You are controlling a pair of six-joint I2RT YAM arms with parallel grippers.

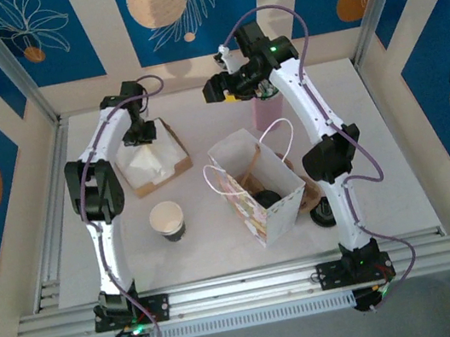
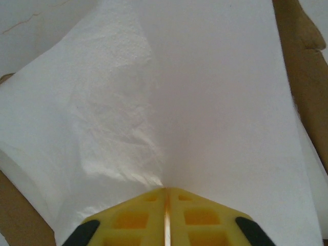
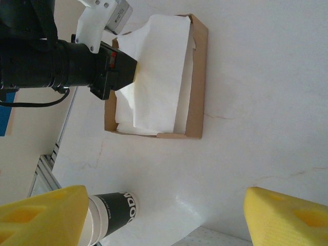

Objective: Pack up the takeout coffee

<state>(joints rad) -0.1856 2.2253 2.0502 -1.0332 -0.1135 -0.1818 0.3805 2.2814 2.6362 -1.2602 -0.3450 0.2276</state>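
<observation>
Nearest the arm bases, a lidless cup (image 1: pixel 167 220) stands on the desk (image 1: pixel 378 151) beside the open paper bag (image 1: pixel 254 215). A dark round shape low inside the bag looks to be the takeout coffee (image 1: pixel 266 199), lid up, so that item seems already packed. Farther back, the left tool (image 2: pixel 165 197) is pinched closed on a white napkin (image 2: pixel 205 102), tenting it above its cardboard box (image 3: pixel 200 77), probably to add it to the bag. Farthest, the right tool (image 3: pixel 164 215) hangs high, jaws wide and empty, a pose that leaves the bag mouth free.
</observation>
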